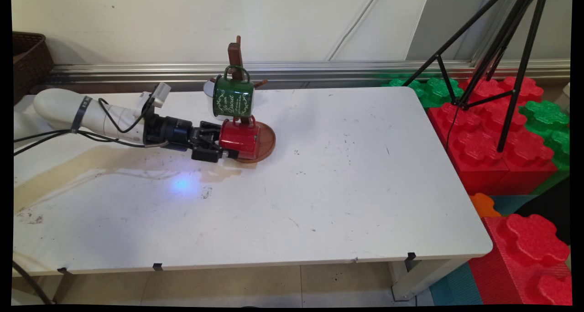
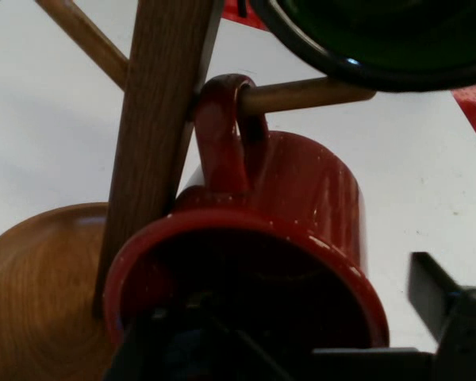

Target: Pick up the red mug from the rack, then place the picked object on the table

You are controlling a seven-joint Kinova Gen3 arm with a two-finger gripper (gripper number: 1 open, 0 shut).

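The white table (image 1: 319, 175) carries a wooden mug tree (image 1: 240, 79) whose round base (image 1: 267, 143) sits near the middle of the back edge. A green mug (image 1: 233, 96) hangs high on the post by its handle, mouth facing left. Below it, a red mug (image 1: 239, 138) hangs the same way: in the hand view its handle (image 2: 222, 135) loops over a short peg (image 2: 301, 95), which is what keeps it tilted on its side above the base. The gripper (image 1: 214, 145) reaches in level from the left, at the red mug's open mouth. One finger (image 2: 448, 313) stands outside the rim and the other seems to sit inside, so the jaws pinch the red mug's wall.
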